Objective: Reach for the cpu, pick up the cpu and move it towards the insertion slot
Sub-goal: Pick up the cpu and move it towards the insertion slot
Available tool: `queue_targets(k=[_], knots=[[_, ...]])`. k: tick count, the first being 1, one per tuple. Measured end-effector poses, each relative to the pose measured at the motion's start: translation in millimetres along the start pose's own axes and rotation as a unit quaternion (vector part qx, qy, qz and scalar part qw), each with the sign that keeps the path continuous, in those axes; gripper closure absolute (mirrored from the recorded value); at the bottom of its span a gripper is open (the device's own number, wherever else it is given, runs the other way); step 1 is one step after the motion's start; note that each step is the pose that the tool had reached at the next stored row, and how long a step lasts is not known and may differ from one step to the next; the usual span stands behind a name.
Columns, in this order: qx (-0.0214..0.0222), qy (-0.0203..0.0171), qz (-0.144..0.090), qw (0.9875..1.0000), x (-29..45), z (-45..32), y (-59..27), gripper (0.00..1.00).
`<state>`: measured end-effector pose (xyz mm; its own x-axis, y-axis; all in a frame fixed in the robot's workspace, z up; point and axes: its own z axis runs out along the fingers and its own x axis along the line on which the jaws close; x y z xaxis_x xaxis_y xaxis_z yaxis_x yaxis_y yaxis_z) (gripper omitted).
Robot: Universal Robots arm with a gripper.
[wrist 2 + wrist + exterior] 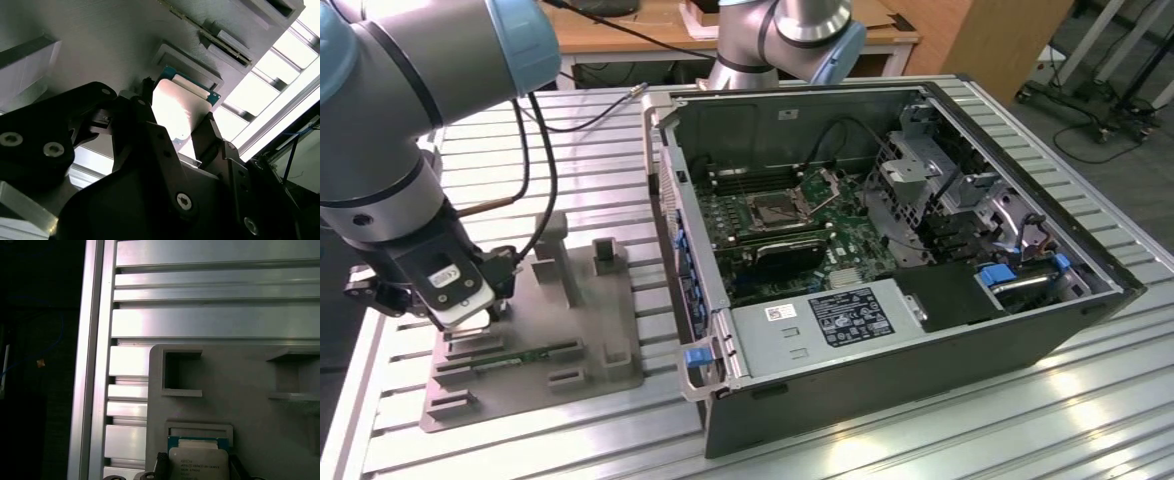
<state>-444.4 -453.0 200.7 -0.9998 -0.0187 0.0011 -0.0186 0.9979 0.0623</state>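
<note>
The pincer [177, 110] is seen clamped on the cpu [199, 464]: in both wrist views its two fingers [211, 136] are pressed against two opposite edges of the one chip. The cpu is held at the shallow square recess [200, 429] of the one grey tray [594, 330], near the tray's side toward the exterior view's left. Whether it is lifted clear of the recess cannot be told. In the exterior view one green memory stick [520, 357] is seen lying in the tray. One open computer case [894, 385] is set on the slatted worktop [947, 440], toward the exterior view's right. One insertion slot [775, 208] is seen inside the case, well apart from the pincer.
</note>
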Motion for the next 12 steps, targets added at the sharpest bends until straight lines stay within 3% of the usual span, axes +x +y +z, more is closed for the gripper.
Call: queue_targets(k=[12], knots=[[0.0,0.0,0.0,1.0,0.0,-7.4,0.5,0.45]])
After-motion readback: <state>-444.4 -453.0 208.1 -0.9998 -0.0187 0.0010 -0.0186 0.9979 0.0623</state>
